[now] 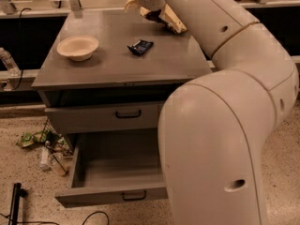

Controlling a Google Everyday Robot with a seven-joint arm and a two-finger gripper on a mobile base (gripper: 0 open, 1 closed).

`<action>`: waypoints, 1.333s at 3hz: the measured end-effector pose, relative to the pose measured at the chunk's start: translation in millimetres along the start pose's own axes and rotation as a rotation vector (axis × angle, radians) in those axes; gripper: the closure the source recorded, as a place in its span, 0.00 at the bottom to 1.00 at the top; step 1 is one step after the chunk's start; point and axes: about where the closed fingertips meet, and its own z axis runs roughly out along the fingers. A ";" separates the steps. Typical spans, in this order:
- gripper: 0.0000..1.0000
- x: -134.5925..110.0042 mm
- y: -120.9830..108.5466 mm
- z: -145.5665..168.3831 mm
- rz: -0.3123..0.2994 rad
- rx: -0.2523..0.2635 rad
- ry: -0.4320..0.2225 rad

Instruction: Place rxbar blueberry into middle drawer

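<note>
At the snack bag (174,23), gripper (153,14)

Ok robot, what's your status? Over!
Gripper at back of cabinet top, by snack bag. Rxbar blueberry lying there, not held. Middle drawer open; arm hides its right side.

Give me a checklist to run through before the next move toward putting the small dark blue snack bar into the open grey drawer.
1. The small dark blue glossy snack bar lies free on the grey cabinet top: ok.
2. The wide grey middle drawer is pulled open: ok.
3. The gripper is over the bar: not ok. It is at the back of the top, by the brown-and-cream snack bag.
4. The cream round bowl sits apart from the bar: ok.
5. The drawer's right side is in view: not ok. The white arm covers it.
</note>
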 end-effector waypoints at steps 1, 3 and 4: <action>0.00 -5.6 -7.5 10.9 -0.018 -0.011 -0.009; 0.00 -22.0 -53.4 72.3 0.036 -0.013 -0.081; 0.00 -29.5 -63.2 101.2 0.056 -0.016 -0.113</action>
